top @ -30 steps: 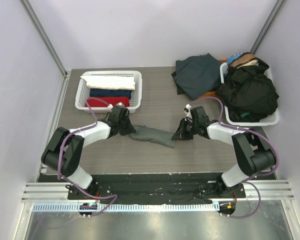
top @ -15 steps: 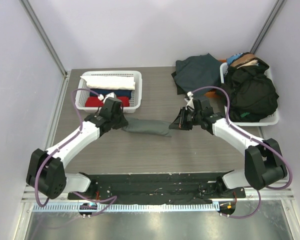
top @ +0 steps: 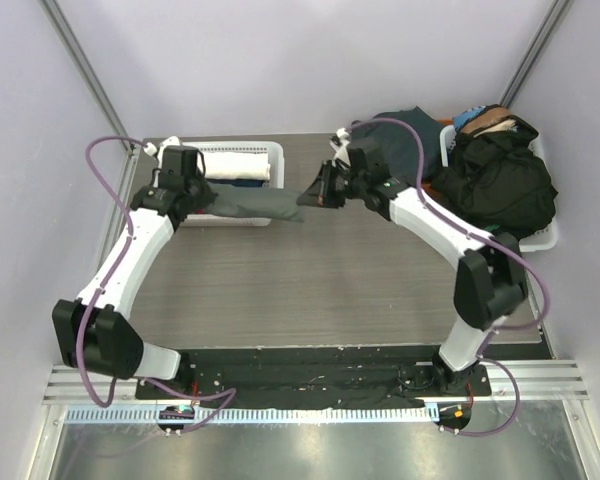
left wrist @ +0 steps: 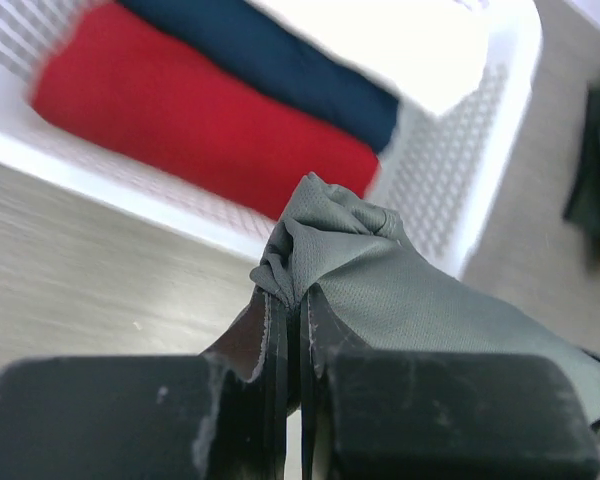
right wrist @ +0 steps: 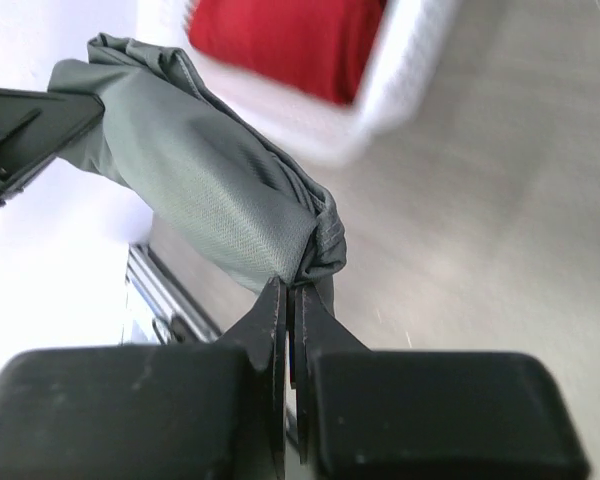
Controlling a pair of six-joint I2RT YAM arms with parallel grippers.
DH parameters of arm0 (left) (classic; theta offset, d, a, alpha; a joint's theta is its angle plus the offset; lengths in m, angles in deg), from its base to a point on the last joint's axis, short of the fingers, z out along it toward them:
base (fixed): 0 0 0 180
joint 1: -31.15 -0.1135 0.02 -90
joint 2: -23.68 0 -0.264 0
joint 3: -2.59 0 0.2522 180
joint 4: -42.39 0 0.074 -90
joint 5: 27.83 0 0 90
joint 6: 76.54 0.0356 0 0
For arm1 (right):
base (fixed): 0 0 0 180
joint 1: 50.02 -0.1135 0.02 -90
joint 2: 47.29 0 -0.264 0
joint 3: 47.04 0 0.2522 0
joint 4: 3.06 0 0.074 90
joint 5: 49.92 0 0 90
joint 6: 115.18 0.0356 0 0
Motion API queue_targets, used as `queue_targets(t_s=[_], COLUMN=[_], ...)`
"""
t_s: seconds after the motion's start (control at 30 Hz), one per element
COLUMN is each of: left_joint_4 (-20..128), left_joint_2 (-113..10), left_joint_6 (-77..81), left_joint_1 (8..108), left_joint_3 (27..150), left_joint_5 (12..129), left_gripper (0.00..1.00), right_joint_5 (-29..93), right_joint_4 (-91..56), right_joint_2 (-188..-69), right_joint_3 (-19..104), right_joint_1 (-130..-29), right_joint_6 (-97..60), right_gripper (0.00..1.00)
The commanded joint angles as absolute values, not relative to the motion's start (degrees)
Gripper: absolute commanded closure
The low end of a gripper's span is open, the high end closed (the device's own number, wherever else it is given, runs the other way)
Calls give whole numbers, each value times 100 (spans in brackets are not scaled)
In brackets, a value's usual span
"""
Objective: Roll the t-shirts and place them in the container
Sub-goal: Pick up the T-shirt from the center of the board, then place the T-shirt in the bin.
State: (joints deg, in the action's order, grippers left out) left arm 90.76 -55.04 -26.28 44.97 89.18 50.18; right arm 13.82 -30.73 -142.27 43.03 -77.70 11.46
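Observation:
A grey-green t-shirt (top: 255,205), rolled into a tight tube, hangs in the air between both arms, over the front rim of the left white basket (top: 276,178). My left gripper (top: 202,200) is shut on its left end; in the left wrist view the jaws (left wrist: 300,300) pinch bunched cloth (left wrist: 400,290). The right gripper (top: 310,195) is shut on the other end, pinching the roll (right wrist: 200,190) at its fingertips (right wrist: 290,290). Inside the basket lie rolled t-shirts: white (left wrist: 400,40), navy (left wrist: 270,70) and red (left wrist: 200,110).
A dark teal t-shirt (top: 405,140) lies crumpled on the table at the back right. Beside it stands a second white basket (top: 500,240) heaped with black clothing (top: 500,185). Purple walls close in on both sides and the back.
Both arms have raised the rolled grey-green t-shirt off the table and carried it back and left, from the middle of the table to the left basket's front rim.

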Motion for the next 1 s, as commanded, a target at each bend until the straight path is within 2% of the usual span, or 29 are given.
queue_targets(t_s=[0.0,0.3,0.6,0.97], left_joint_4=[9009,8832,8147,7382], left_joint_2=[-5929,-7106,-7888,-8995], left_joint_6=[-2372,-2046,-1941,-1826], left_joint_1=[4100,3467,2834,2491], left_joint_3=[9491,10397,10547,11091], left_joint_5=[4723,4845,5311,5742], left_gripper=[100,100,100,100], right_joint_5=[1486,1257,1020,1239], right_joint_4=[-2939,-3263,-3220,-2298], right_joint_2=[-15254,-17243,-18922,-19451], right_joint_3=[5529,8427,10301,10234], right_joint_1=[-7946,-8113,-8166,-8306], right_joint_6=[1270,1235,1436,1771], right_gripper=[99,99,99,99])
